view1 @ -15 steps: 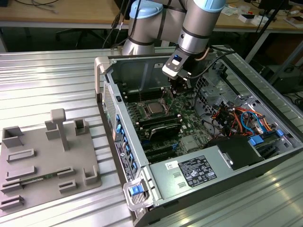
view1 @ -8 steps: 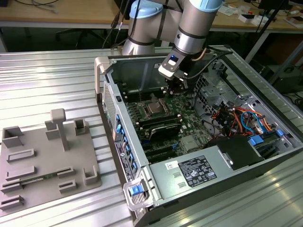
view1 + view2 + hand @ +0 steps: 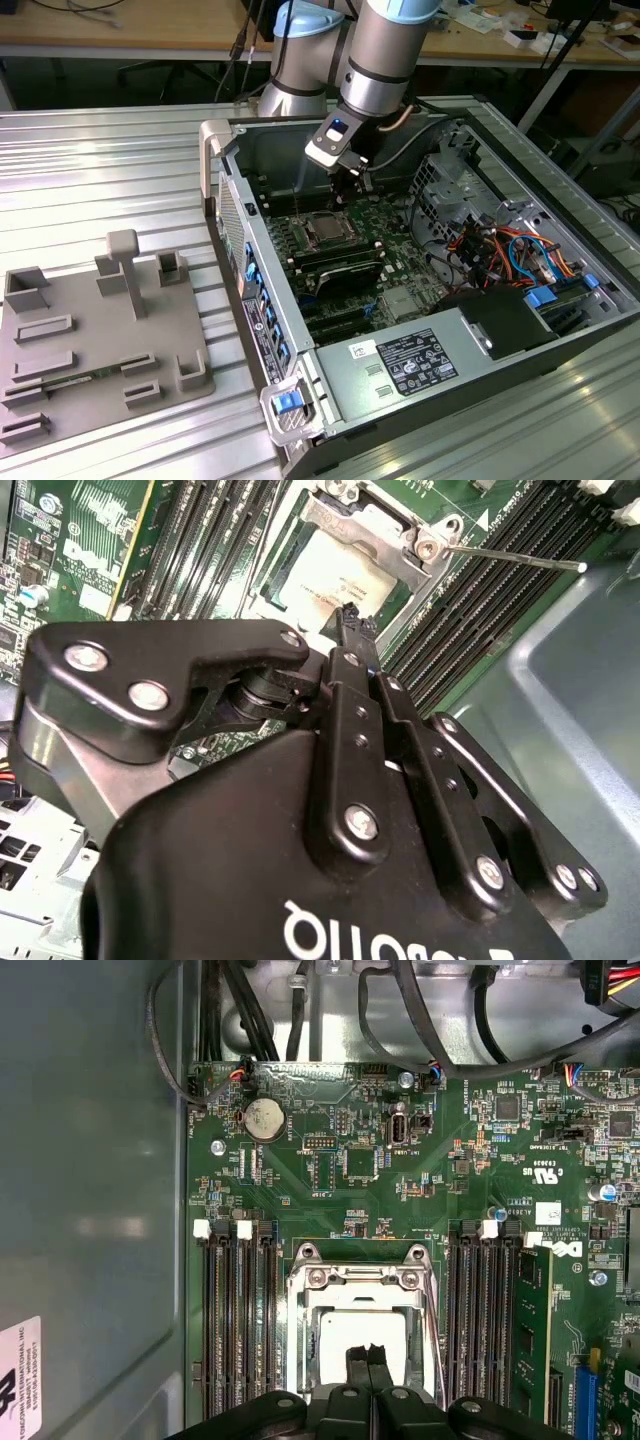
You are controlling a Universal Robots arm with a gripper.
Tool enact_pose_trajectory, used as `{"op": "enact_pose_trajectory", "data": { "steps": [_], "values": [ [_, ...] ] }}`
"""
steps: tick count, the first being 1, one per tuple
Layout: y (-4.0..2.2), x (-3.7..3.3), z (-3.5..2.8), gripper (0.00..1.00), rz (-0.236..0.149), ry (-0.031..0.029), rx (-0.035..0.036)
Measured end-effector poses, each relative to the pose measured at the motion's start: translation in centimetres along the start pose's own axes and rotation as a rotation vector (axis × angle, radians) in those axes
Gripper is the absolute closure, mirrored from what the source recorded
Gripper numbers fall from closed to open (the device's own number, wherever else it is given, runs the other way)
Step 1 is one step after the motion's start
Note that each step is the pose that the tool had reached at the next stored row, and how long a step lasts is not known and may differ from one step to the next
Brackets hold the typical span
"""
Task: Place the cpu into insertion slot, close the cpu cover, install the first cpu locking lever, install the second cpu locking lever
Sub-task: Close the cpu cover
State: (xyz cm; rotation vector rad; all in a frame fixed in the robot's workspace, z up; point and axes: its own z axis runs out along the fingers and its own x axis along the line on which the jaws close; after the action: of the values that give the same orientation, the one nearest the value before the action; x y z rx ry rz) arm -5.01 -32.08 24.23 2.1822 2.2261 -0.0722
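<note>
The cpu (image 3: 345, 1325) shows its silvery face (image 3: 338, 572) inside the socket on the green board, and it hides the insertion slot beneath it. The cpu cover (image 3: 362, 1282) lies down around the chip as a silvery frame (image 3: 372, 522). A thin metal locking lever (image 3: 520, 559) sticks out free from one corner of the frame, over the memory slots. My gripper (image 3: 367, 1354) hangs just above the chip's edge with its two black fingers pressed together and nothing between them. In the exterior view, the gripper (image 3: 345, 192) hovers over the socket (image 3: 328, 231) in the open computer case.
Long black memory slots (image 3: 238, 1330) flank the socket on both sides. Cable bundles (image 3: 500, 250) and a drive cage fill the case toward the exterior view's right, and a power supply (image 3: 415, 360) sits near the front. A grey fixture plate (image 3: 90, 340) lies on the metal table.
</note>
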Motion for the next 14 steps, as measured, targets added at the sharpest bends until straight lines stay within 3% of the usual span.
{"op": "enact_pose_trajectory", "data": {
  "steps": [10, 14],
  "values": [
    [-0.01, 0.00, 0.01, 0.89, 0.000, 0.0000, 0.0000],
    [-0.48, 0.03, 0.42, 0.89, 0.000, 0.0001, 0.0007]
  ]
}}
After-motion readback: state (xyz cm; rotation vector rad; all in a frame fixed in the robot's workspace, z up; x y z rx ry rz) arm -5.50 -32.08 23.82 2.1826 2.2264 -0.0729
